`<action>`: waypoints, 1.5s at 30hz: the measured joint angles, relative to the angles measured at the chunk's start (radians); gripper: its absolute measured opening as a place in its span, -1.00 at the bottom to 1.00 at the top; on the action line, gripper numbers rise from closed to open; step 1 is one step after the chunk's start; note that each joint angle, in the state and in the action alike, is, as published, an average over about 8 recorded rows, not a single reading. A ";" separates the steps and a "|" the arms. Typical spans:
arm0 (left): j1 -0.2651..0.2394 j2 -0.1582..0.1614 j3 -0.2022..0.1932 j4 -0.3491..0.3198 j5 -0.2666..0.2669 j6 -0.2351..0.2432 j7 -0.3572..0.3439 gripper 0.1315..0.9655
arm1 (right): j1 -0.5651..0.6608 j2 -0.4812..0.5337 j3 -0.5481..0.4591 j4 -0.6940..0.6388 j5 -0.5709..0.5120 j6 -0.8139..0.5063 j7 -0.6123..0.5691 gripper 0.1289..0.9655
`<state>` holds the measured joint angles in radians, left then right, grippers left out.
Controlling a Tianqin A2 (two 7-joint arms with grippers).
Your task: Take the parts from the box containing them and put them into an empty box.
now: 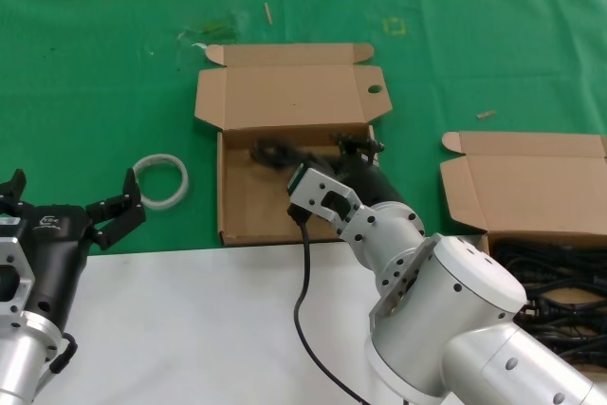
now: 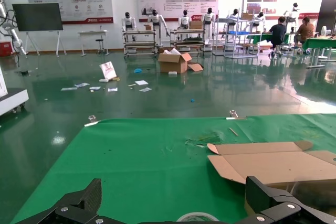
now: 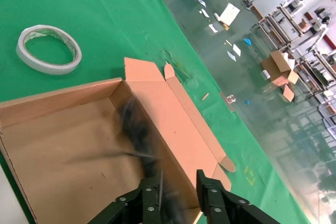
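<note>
My right end effector (image 1: 353,151) sits at frame centre over the empty box (image 1: 247,220), letting go of a cable bundle (image 1: 275,153) that drops into it. It looks light and floppy; I'd grip mid-coil. More parts (image 1: 545,277) lie in the source box (image 1: 522,182), lower right. The left end effector (image 1: 66,206) idles spread, lower left.

A shallow brown cardboard box with a round hole in its lid (image 1: 248,201) is set mid-table on the green cloth (image 1: 95,73), lid folded back behind it. A white tape ring (image 1: 161,180) is placed just to its left. A bundle of thin black cable (image 1: 273,152) is seen over its rear interior; further black cable bundles (image 1: 550,286) are contained in a second brown cardboard box (image 1: 531,182) well to the right.
</note>
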<state>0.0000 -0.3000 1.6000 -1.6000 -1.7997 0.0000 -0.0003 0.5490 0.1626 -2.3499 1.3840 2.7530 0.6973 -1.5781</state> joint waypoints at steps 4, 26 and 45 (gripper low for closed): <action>0.000 0.000 0.000 0.000 0.000 0.000 0.000 1.00 | 0.000 0.000 0.000 0.000 0.000 0.000 0.000 -0.60; 0.000 0.000 0.000 0.000 0.000 0.000 0.000 1.00 | -0.014 0.000 0.018 0.005 -0.023 -0.017 0.038 0.26; 0.000 0.000 0.000 0.000 0.000 0.000 0.000 1.00 | -0.140 0.001 0.192 0.055 -0.244 -0.178 0.403 0.93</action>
<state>0.0000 -0.3000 1.6001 -1.6000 -1.7998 0.0000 -0.0003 0.4085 0.1634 -2.1579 1.4392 2.5093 0.5193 -1.1754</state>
